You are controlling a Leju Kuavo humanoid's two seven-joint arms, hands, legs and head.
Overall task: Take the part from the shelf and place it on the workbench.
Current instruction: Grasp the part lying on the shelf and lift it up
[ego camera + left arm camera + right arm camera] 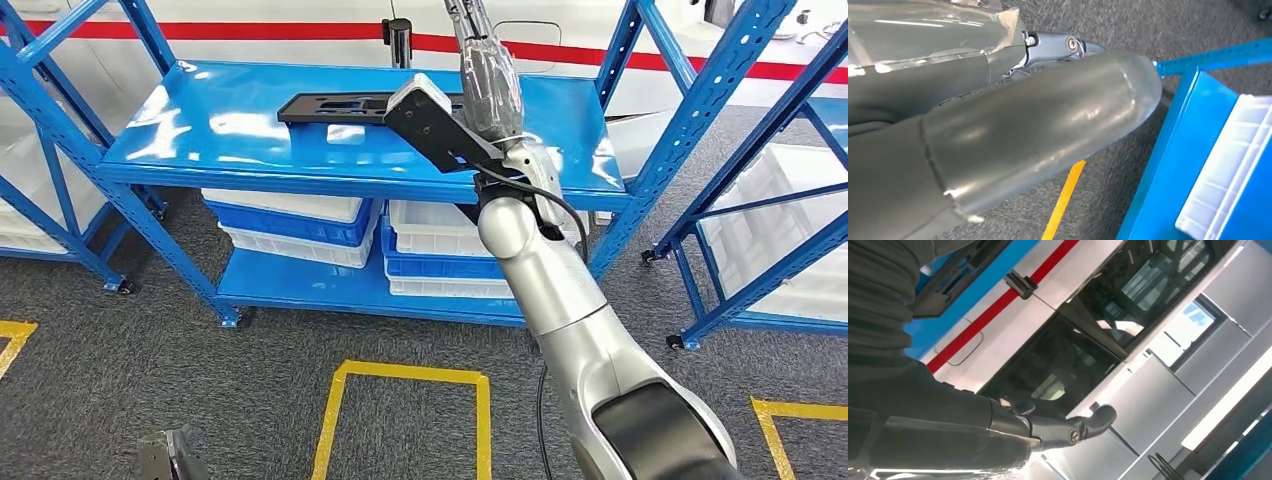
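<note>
Part [335, 106] lies flat on upper shelf [200, 140]. Right hand [490, 85] above its near end, fingers extended, holding nothing. Lower squarely, close fingers around the edge before lifting.

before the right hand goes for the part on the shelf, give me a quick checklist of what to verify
1. Part lies flat on the top shelf: ok.
2. Shelf around the part free of other things: ok.
3. Right hand raised above the shelf near the part's end: ok.
4. Right hand holds nothing: ok, fingers stretched out in front of the wall.
5. Hand touches the part: cannot tell, the arm's bracket hides that end.
6. Left hand hangs low by the bins, out of the way: ok.
</note>
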